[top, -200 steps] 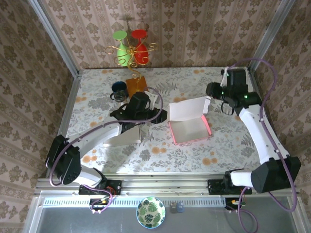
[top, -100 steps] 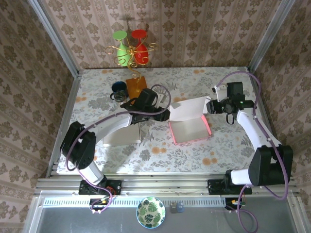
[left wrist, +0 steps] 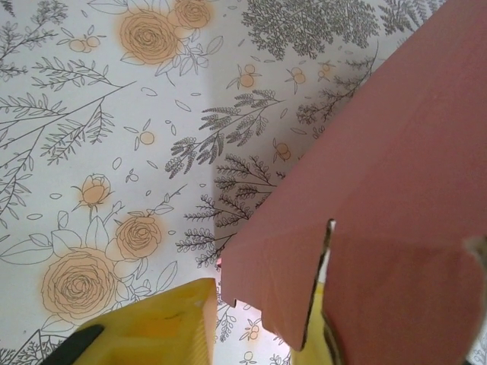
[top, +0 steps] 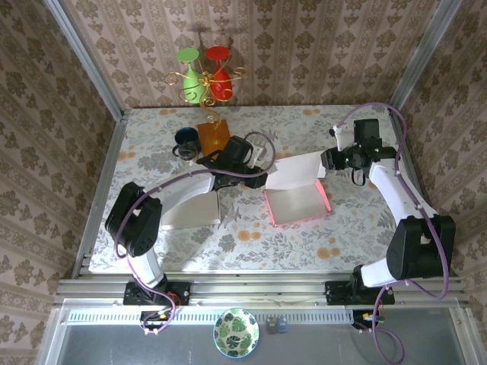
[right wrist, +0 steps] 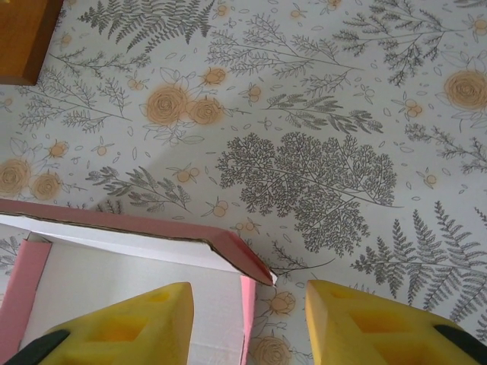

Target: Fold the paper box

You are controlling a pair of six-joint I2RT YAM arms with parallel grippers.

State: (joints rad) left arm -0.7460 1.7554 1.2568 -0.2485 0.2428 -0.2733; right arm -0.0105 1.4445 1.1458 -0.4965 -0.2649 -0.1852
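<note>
on the table (top: 251, 236), the pink paper box (top: 297, 204) sits open, white inside.

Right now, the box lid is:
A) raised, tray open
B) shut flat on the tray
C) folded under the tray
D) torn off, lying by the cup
A: the lid stands up from the far edge of the box, and the tray's white inside shows from above.
</note>
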